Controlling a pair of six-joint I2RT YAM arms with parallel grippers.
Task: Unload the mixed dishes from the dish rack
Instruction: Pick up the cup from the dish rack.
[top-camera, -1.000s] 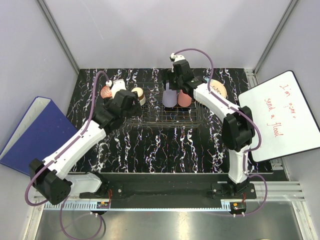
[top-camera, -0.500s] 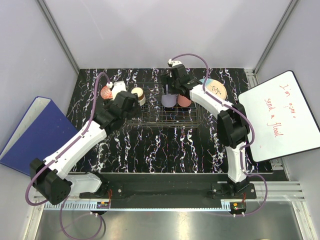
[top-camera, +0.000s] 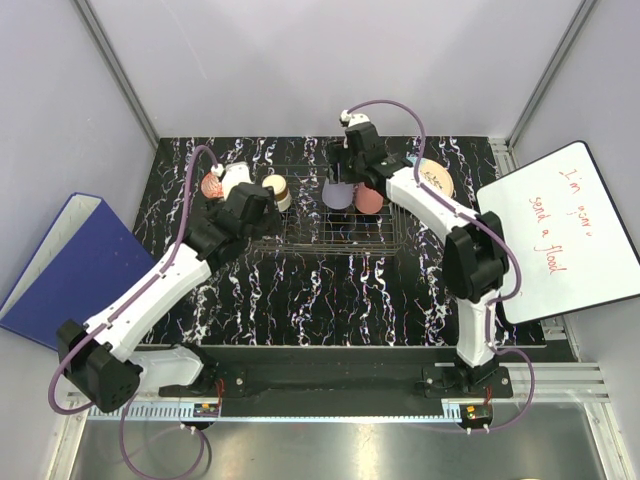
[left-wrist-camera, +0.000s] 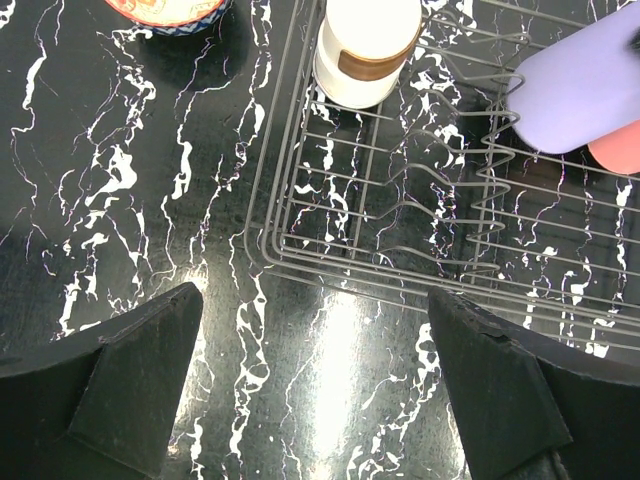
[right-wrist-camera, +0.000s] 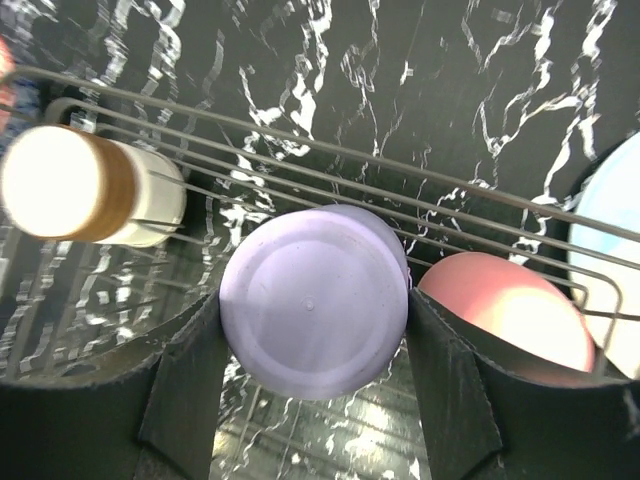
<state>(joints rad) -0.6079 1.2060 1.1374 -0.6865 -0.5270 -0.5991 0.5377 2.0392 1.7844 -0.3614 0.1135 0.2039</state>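
Note:
The dish rack sits at the back middle of the black marbled table. A lavender cup lies in it, base towards the right wrist camera. My right gripper is shut on it, one finger pressed against each side. A salmon-pink cup lies just to its right. A whitish cup with a brown band stands at the rack's left end. The red-orange bowl rests on the table left of the rack, and the plate right of it. My left gripper hangs open over bare table by the rack's near left corner.
A blue binder leans at the left table edge. A whiteboard with red writing lies at the right edge. Grey enclosure walls stand behind and beside the table.
My right gripper has settled over the lavender cup and its jaws have narrowed onto the cup's sides. The left arm has hardly moved.

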